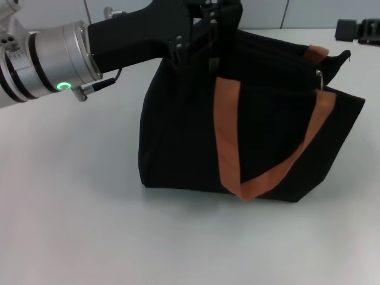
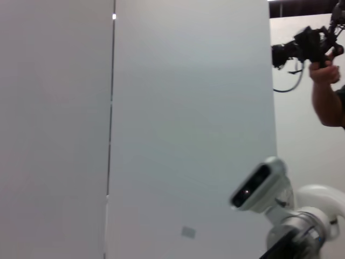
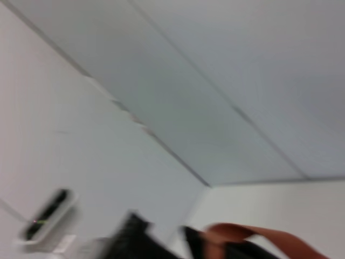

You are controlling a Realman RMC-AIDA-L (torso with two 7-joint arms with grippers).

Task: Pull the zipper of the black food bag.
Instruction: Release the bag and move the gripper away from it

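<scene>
The black food bag (image 1: 237, 124), boxy soft fabric, sits right of centre in the head view on a smooth white table (image 1: 77, 225). An orange-brown webbing strap (image 1: 261, 160) loops flat across its front panel. A small silvery zipper (image 1: 319, 77) pull stands at the bag's upper right edge, on the black track. The left gripper (image 1: 205, 27), matte black on a brushed metal wrist with a green ring light, reaches in from upper left to the bag's top rim; whether its fingers are spread or closed, I cannot tell. The right gripper (image 1: 358, 29) moves, dark, at the upper right corner.
</scene>
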